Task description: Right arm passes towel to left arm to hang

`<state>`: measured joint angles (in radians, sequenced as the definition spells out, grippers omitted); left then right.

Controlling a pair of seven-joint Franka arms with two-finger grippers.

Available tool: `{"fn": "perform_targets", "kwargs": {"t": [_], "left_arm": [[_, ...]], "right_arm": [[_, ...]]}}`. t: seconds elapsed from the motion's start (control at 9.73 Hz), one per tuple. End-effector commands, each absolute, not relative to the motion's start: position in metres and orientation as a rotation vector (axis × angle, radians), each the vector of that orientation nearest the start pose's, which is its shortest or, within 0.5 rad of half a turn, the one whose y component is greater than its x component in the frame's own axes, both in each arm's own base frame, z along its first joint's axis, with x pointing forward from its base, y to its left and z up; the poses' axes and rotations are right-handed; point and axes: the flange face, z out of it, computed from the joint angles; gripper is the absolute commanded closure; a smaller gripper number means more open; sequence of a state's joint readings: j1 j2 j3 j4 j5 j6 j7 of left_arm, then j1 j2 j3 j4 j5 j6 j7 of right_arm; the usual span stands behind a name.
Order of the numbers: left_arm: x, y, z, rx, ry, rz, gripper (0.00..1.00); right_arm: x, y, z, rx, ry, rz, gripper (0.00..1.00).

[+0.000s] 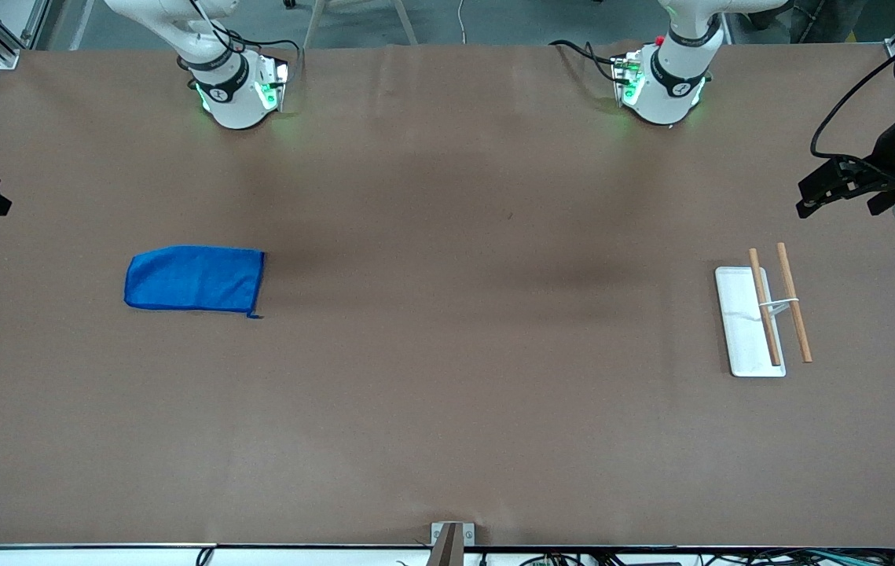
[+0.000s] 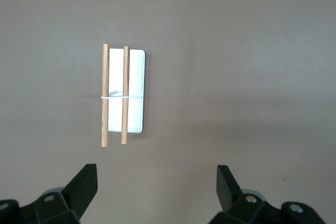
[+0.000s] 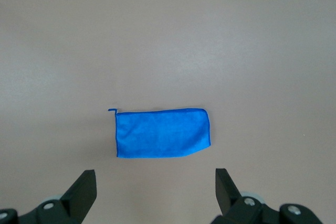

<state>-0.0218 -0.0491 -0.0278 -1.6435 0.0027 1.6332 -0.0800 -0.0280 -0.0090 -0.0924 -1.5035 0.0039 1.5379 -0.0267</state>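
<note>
Right wrist view: your right claw [image 3: 152, 192] released, high over towel [image 3: 161, 133]; towel's long axis spans jaw gap. Left claw [image 2: 156, 190] released, waiting over rack [image 2: 128, 92].

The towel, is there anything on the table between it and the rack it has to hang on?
Nothing visible. The towel lies flat toward the right arm's end, the rack toward the left arm's end, with only bare table between them.

towel [image 1: 194, 279] flat on table [image 1: 447, 409] toward right arm's end, rack [image 1: 757, 322] toward left arm's
</note>
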Motion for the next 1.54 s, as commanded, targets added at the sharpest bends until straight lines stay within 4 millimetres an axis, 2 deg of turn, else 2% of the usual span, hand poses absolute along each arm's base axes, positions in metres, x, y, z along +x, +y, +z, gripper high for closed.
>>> {"fn": "perform_targets", "kwargs": {"t": [0.0,0.31,0.51,0.72,0.82,0.92,1.34,1.44], "left_arm": [[0.548,-0.030,0.611,-3.150,-0.035,-0.026,0.00],[0.548,-0.030,0.612,-3.155,-0.035,-0.030,0.00],[0.549,-0.030,0.612,-3.155,-0.030,-0.030,0.00],[0.550,-0.033,0.612,-3.156,-0.025,-0.035,0.00],[0.550,-0.032,0.612,-3.156,-0.028,-0.037,0.00],[0.550,-0.034,0.611,-3.156,-0.023,-0.033,0.00],[0.552,-0.035,0.607,-3.152,-0.018,-0.023,0.00],[0.551,-0.039,0.608,-3.154,-0.011,-0.023,0.00]], "right_arm": [[0.540,-0.065,0.660,-3.150,0.151,-0.071,0.00],[0.539,-0.065,0.657,-3.153,0.147,-0.059,0.00],[0.540,-0.070,0.630,-3.165,0.156,0.022,0.00],[0.547,-0.065,0.572,-3.163,0.134,0.095,0.00],[0.551,-0.063,0.526,-3.159,0.127,0.158,0.00],[0.551,-0.064,0.489,-3.160,0.122,0.175,0.00],[0.535,-0.068,0.332,-3.205,0.049,0.268,0.00],[0.527,-0.068,0.300,-3.210,0.032,0.255,0.00]]}}
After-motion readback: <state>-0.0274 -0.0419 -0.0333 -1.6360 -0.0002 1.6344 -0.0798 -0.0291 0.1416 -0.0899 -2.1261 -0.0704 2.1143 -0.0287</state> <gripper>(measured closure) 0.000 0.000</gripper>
